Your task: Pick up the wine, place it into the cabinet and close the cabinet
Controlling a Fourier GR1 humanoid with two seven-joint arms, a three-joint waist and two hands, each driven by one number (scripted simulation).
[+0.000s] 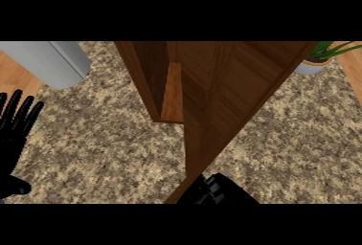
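A brown wooden cabinet (pixel 152 72) stands at the middle back of the speckled counter (pixel 106 153). Its door (pixel 233 105) is swung out and runs from the top right down to the lower middle of the view, hiding most of the inside. No wine bottle shows anywhere. My right hand (pixel 219 191) is at the bottom centre, right against the door's lower edge on its right side. At the left edge my left hand (pixel 16 127) rests open with its fingers up, away from the cabinet.
A large grey rounded object (pixel 53 62) sits at the back left of the counter. A green plant in a white pot (pixel 314 62) stands at the back right. Wooden floor (pixel 16 79) shows past the counter's left edge.
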